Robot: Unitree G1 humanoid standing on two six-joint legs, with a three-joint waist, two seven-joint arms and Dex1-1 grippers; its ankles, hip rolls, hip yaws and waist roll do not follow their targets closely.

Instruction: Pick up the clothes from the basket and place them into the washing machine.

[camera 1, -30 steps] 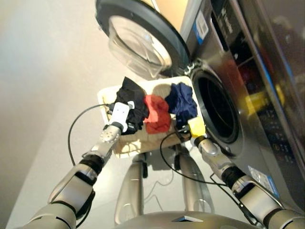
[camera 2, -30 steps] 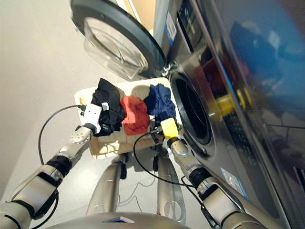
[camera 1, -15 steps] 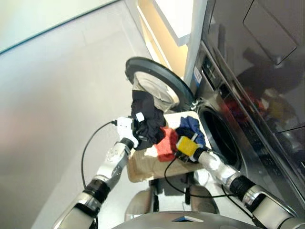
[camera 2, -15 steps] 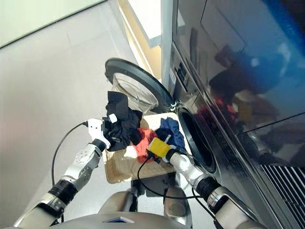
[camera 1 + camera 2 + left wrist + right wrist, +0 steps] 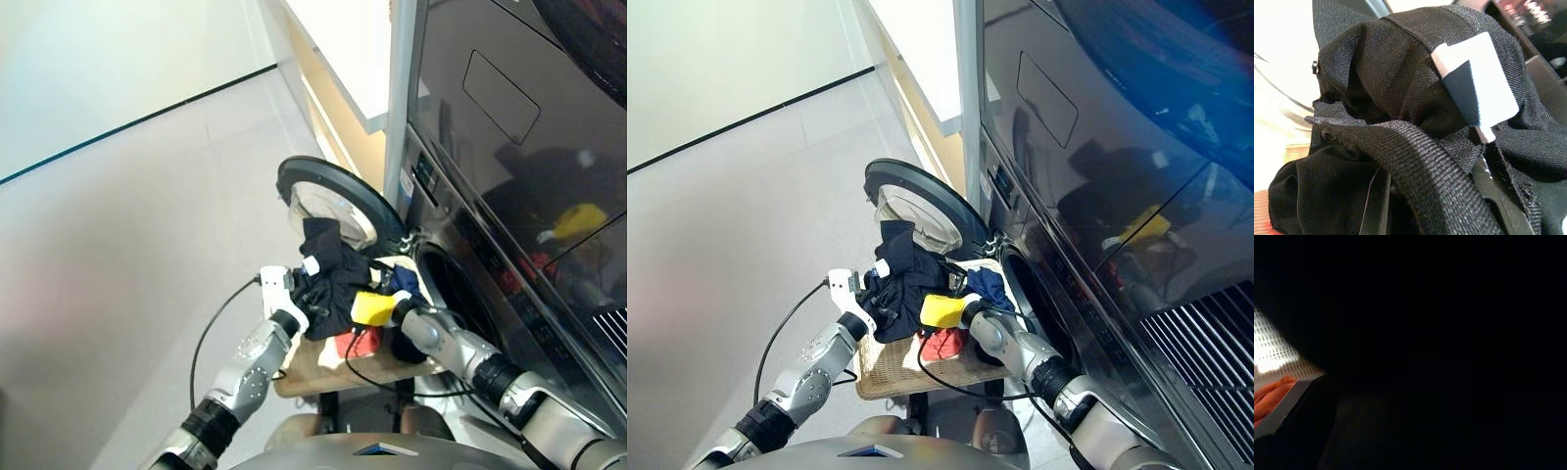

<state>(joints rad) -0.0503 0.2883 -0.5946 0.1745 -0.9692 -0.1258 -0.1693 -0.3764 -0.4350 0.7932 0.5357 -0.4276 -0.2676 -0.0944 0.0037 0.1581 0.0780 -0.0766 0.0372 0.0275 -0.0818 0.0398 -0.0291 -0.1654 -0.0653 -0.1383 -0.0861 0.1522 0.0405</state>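
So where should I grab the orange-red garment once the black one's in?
Pinch the orange-red garment at its bunched upper fold, coming straight down from above. It lies crumpled low in the basket, partly under the lifted black garment and the right end effector, so only its top is reachable.

I see a black garment [image 5: 328, 272] with a white tag [image 5: 1476, 83], an orange-red one [image 5: 355, 343] — and a cream woven basket [image 5: 884, 364].

Some partly legible text, seemingly.
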